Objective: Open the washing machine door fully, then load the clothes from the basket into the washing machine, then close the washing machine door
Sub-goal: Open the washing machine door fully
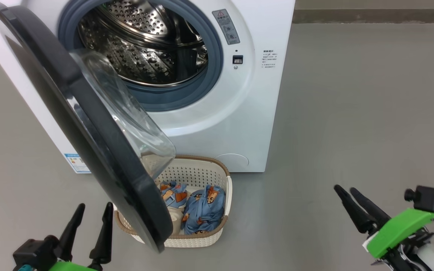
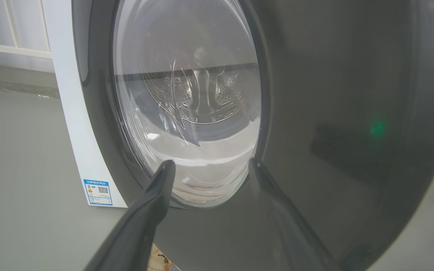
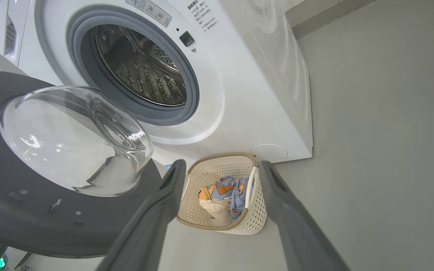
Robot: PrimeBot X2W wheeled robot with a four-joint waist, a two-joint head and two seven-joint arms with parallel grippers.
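Grey floor [image 1: 352, 113]; black-rimmed, glass-bowled washing machine door [image 1: 100, 150] ajar, left end effector [image 1: 95, 207] and right end effector [image 1: 344, 188] spread empty.

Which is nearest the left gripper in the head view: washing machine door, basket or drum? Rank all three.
1. washing machine door: its lower rim hangs just right of the left gripper.
2. basket: on the floor to the right, partly behind the door's lower edge.
3. drum: highest in that view and farthest back.
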